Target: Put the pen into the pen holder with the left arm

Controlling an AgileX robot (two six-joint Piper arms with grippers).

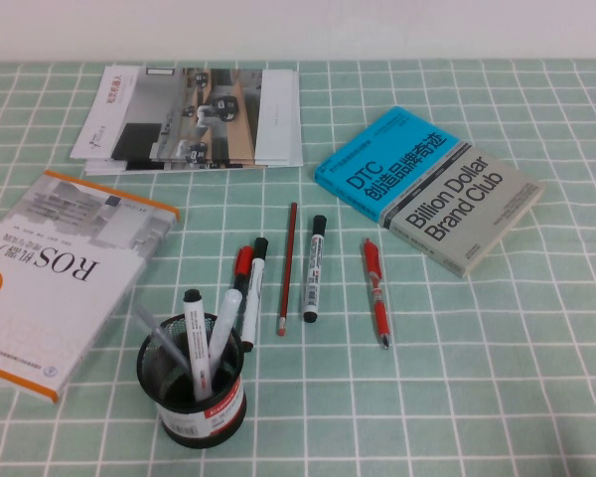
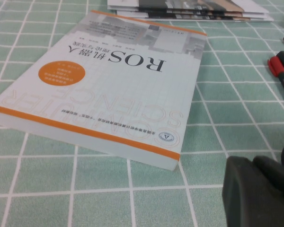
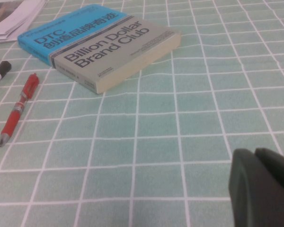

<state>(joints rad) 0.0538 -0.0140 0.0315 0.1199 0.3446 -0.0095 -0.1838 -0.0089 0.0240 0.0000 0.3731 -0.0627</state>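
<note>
Table: a green cloth with a white grid is covering it and is carrying every item below.
ROS book: is lying flat at the robot's left; the left wrist view is looking across its white and orange cover.
Billion Dollar Club book: is lying flat at the right rear, blue and grey cover up; also showing in the right wrist view.
Brochures: are sitting stacked at the rear left.
Pen holder: is standing upright near the front edge, just right of the ROS book, and is holding two white markers leaning among other pens.
Left gripper: is sitting low over the cloth just beside the ROS book's corner; fingers are pressed together, clamping nothing.
Right gripper: is hovering low over bare cloth, well apart from the Billion Dollar Club book; the two fingers are showing no gap between them, empty.
Pen: is lying on the cloth between the red pencil and the red click pen, black cap pointing to the rear, apart from the pen holder.
Red pencil: is lying just left of the pen.
Red click pen: is lying to its right.
Two markers: one red-capped, one black-capped, are lying side by side just behind the pen holder.
</note>
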